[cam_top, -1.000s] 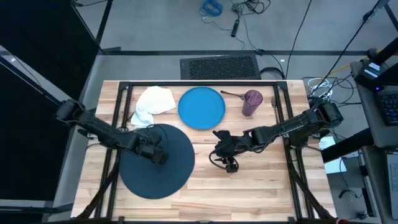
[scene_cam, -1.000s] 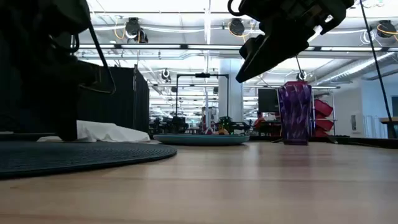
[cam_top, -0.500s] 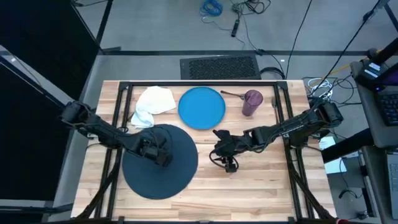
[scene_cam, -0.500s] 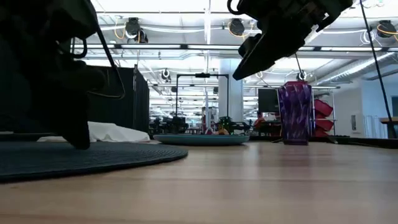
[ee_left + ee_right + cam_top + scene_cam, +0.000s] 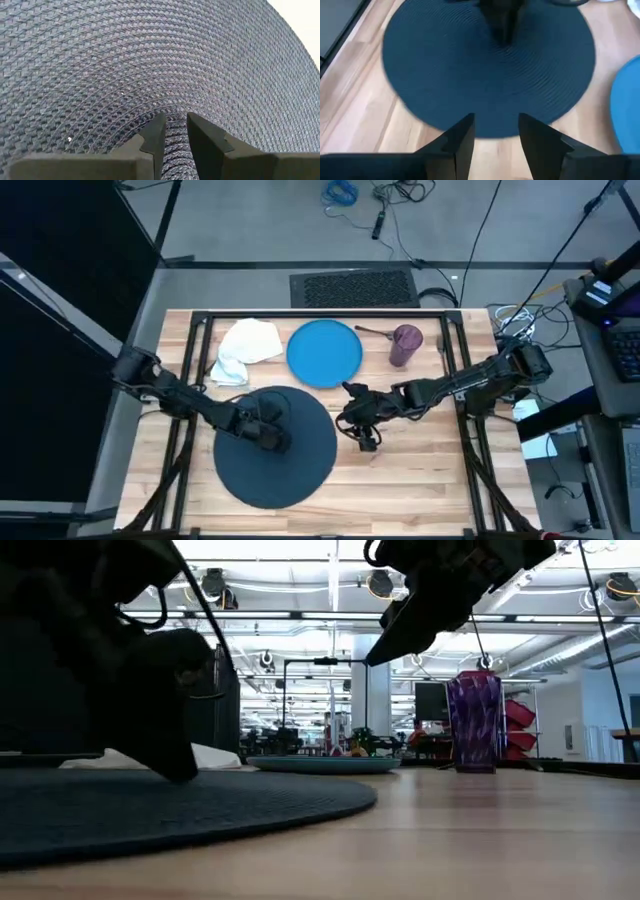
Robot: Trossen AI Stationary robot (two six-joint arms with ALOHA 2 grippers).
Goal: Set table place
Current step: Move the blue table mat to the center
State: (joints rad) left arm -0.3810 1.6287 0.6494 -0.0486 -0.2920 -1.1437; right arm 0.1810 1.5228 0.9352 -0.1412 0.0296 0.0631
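Observation:
The dark navy round mat (image 5: 290,470) lies flat on the table (image 5: 420,470), left of centre. My left gripper (image 5: 272,436) stands on it near its middle, fingers nearly together (image 5: 175,120). My right gripper (image 5: 352,423) hovers open above the wood just right of the mat's edge (image 5: 495,122), raised clear in the low view (image 5: 395,635), holding nothing. Along the far side lie the white napkin (image 5: 248,345), the blue plate (image 5: 324,353) and the upright purple cup (image 5: 405,345). A metal utensil (image 5: 372,332) lies between plate and cup. My left gripper sets its two fingertips (image 5: 159,125) down on the mat's woven top near the centre (image 5: 175,102), slanting down from the table's left. Only a narrow gap shows between them; whether weave is pinched in it I cannot tell. The mat stays flat on the table.
A black frame (image 5: 300,315) runs around the tabletop. Bare wood lies to the right of the mat and along the near edge. The plate's rim (image 5: 630,100) is close to the mat's far right edge.
My left gripper has moved toward the table's right edge and a little toward the near edge, fingertips staying down on the mat. The whole mat has slid flat along the table with it, toward the table's middle and my right gripper.

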